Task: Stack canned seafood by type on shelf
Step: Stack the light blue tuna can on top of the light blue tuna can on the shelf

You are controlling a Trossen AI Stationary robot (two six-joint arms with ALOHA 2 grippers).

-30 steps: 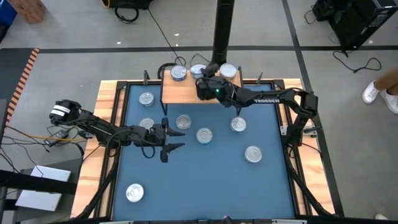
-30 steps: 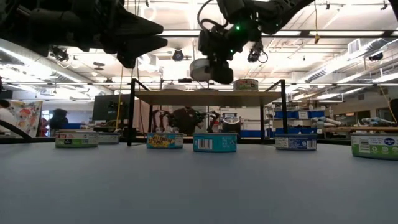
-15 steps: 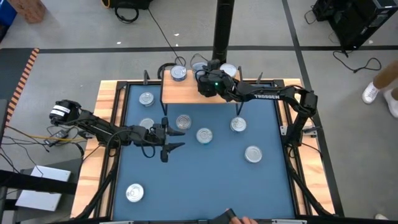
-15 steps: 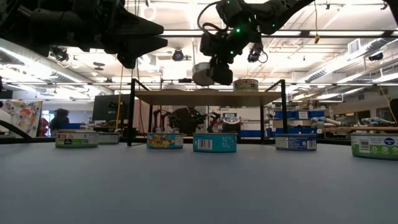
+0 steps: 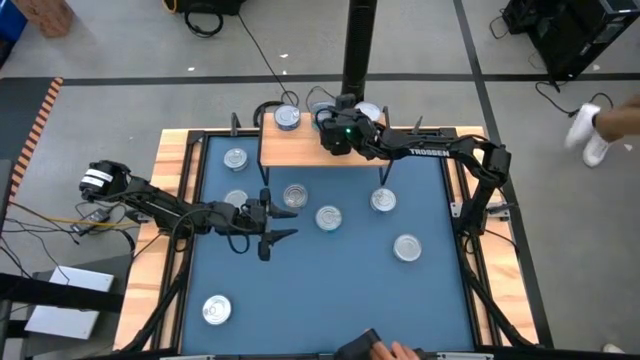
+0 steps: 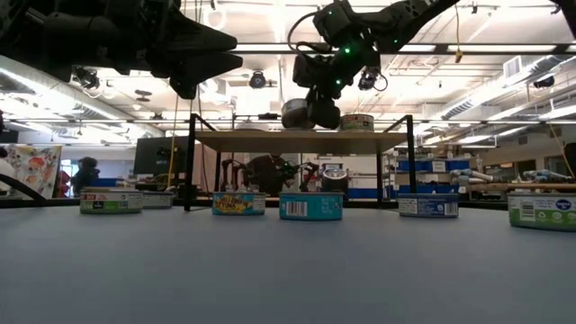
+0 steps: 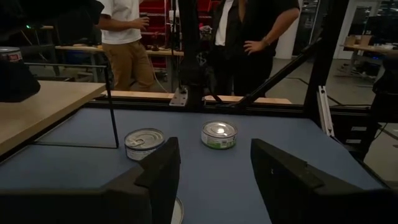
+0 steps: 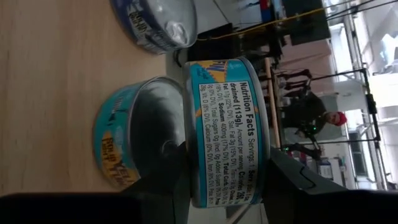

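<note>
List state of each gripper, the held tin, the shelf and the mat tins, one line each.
Right gripper: shut on a tin, above the shelf's back edge.
Held tin: clamped by its sides, just above another shelf tin.
Left gripper: open, empty, over the mat.
Shelf: upright, tins along its back edge.
Tins on the mat: lying flat, not stacked.

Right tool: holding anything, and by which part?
Yes. The right tool grips a teal-labelled tin by its side wall, over the shelf. The left tool is open, holding nothing.
</note>
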